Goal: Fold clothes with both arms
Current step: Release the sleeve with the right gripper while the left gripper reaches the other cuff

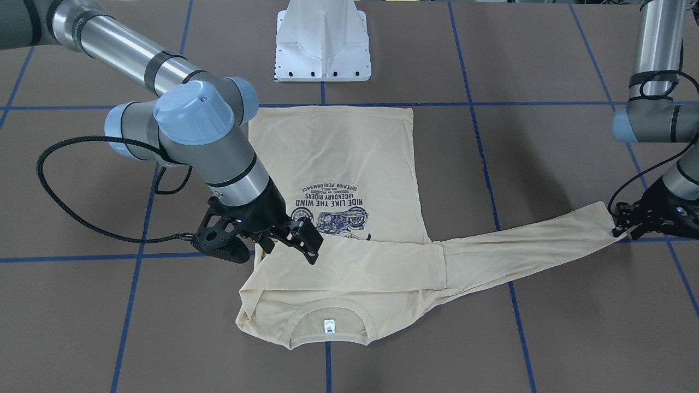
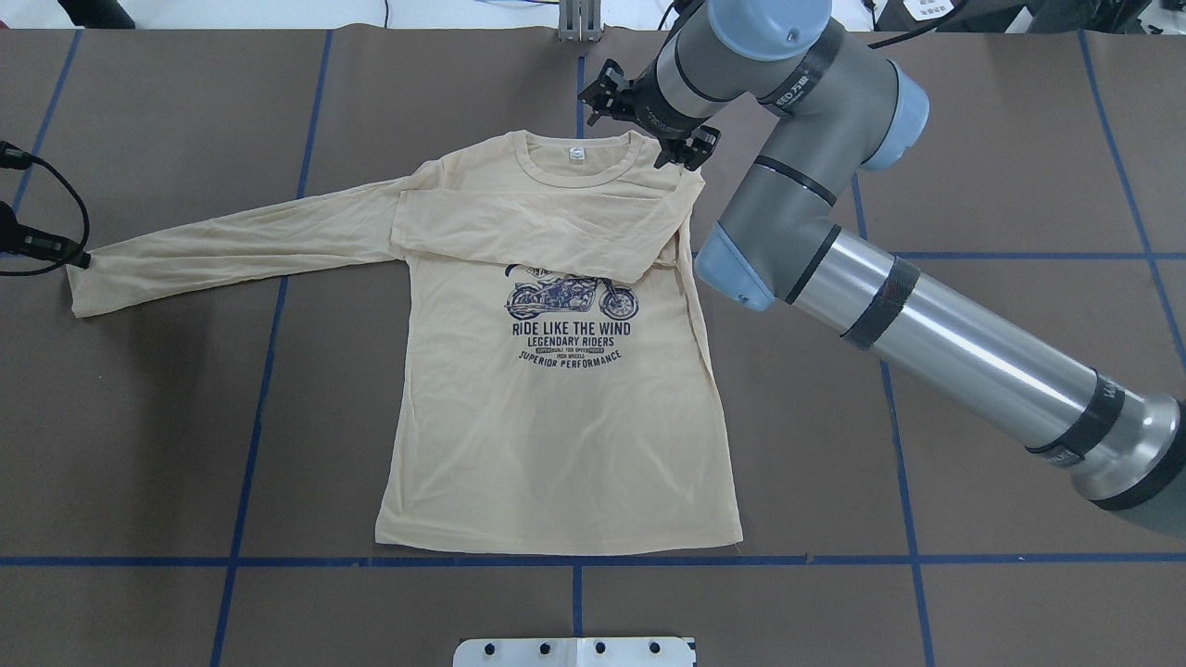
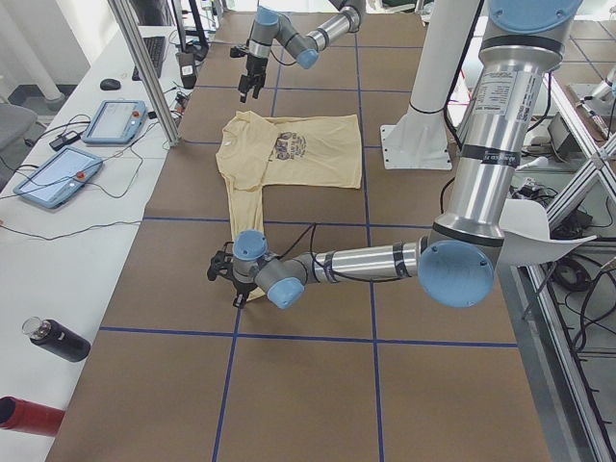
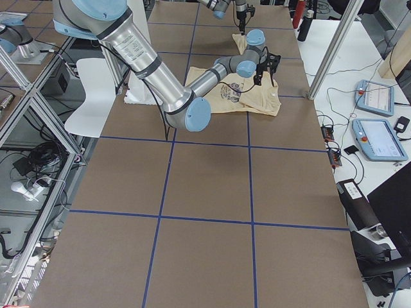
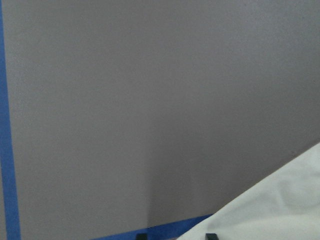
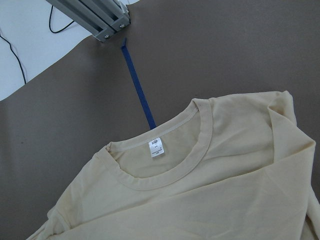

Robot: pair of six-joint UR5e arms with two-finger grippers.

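The T-shirt (image 2: 556,417) lies flat and face up on the brown worktop (image 2: 973,185), with its hem toward the robot and its collar (image 6: 150,182) on the far side, the small white label (image 6: 156,148) showing inside the neck. One sleeve (image 2: 519,232) is folded across the chest and covers the top edge of the motorcycle print (image 2: 572,310). The other sleeve (image 2: 232,250) stretches straight out sideways, well clear of the body of the shirt. The left gripper (image 1: 618,222) sits low at the end of that outstretched sleeve, touching the cuff. In the left wrist view its fingertips (image 5: 211,236) stand apart, so the jaws look spread, with the edge of the cloth reaching one tip. The right gripper (image 2: 646,125) hangs over the shoulder beside the collar, on the side of the folded sleeve, with its jaws spread wide and nothing between them. Blue tape lines (image 2: 250,417) mark the worktop in squares.
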